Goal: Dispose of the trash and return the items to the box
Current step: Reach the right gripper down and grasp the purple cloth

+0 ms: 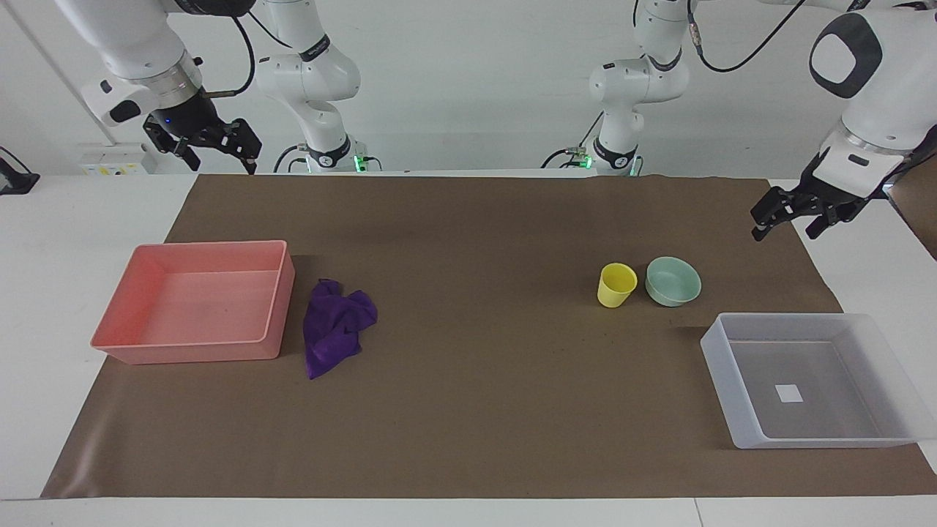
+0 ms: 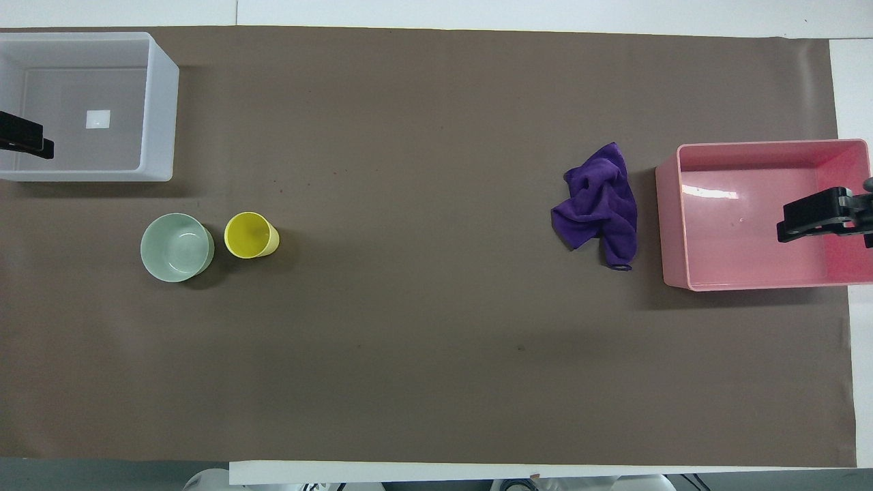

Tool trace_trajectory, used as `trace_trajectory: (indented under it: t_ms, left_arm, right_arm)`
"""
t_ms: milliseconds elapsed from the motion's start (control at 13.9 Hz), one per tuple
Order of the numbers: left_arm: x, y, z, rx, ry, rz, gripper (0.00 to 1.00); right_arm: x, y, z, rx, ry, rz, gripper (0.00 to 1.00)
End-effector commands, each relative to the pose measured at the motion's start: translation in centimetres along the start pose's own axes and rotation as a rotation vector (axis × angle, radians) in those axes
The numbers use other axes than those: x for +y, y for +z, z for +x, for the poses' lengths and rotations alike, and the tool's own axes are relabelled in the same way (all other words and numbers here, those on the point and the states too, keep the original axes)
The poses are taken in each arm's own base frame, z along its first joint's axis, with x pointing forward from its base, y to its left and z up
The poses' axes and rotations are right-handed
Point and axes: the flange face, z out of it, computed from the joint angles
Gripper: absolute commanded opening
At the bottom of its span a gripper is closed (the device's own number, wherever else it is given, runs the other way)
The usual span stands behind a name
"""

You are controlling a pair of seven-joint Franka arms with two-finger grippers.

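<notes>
Brown paper covers the white surface (image 1: 454, 380) before a pale wall. At its middle, toward the right arm's end, lies the purple cloth (image 1: 335, 326), long axis running away from the robots, just beside the pink bin (image 1: 192, 344). Toward the left arm's end stand the upright yellow cup (image 1: 616, 285) and the mint bowl (image 1: 673, 281); farther from the robots than these sits the translucent box (image 1: 736, 391), with a blank white label (image 1: 789, 394). Both arms wait raised: left gripper (image 1: 789, 218) and right gripper (image 1: 218, 150), fingers apart.

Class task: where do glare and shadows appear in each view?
Overhead view: a bright glare streak on the pink bin floor; the yellow cup and mint bowl cast soft shadows. Facing view: the pink bin shades the mat beside the purple cloth.
</notes>
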Motion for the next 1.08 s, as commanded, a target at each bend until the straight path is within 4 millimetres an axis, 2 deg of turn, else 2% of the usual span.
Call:
trace_trajectory:
  t_ms: [0,216,288,360,432,576,648,792,936,1008]
  left_arm:
    - [-0.2,-0.2,-0.9,-0.025,0.001,0.017,1.0]
    - [-0.3,-0.6,-1.6,-0.024,-0.004,0.017,1.0]
    - [-0.5,-0.6,-1.6,-0.021,-0.007,0.018,1.0]
    - [-0.5,-0.5,-1.6,-0.027,-0.008,0.017,1.0]
    - [-0.5,-0.5,-1.6,-0.029,-0.008,0.017,1.0]
    - [-0.5,-0.5,-1.6,-0.027,-0.008,0.017,1.0]
    - [-0.5,-0.5,-1.6,-0.027,-0.008,0.017,1.0]
    - [-0.5,-0.5,-1.7,-0.029,-0.01,0.017,1.0]
    - [-0.5,-0.5,-1.6,-0.029,-0.008,0.017,1.0]
    - [-0.5,-0.5,-1.6,-0.027,-0.008,0.017,1.0]
  right_arm:
    - [0.0,-0.4,-0.4,0.004,0.014,-0.002,1.0]
    - [-0.3,0.5,0.6,0.051,-0.001,0.004,1.0]
    - [-1.0,2.0,1.7,0.037,-0.014,0.005,1.0]
    - [-2.2,3.4,3.0,0.036,-0.032,0.007,1.0]
    - [-4.6,4.4,3.9,0.057,-0.07,0.006,1.0]
    - [-6.7,8.4,6.8,0.058,-0.097,0.004,1.0]
    - [-9.1,10.3,7.8,0.072,-0.132,0.003,1.0]
    - [-10.9,14.0,9.0,0.079,-0.116,0.004,1.0]
    - [-13.2,17.9,9.3,0.105,-0.132,0.007,1.0]
    - [-13.5,19.5,9.5,0.116,-0.137,0.009,1.0]
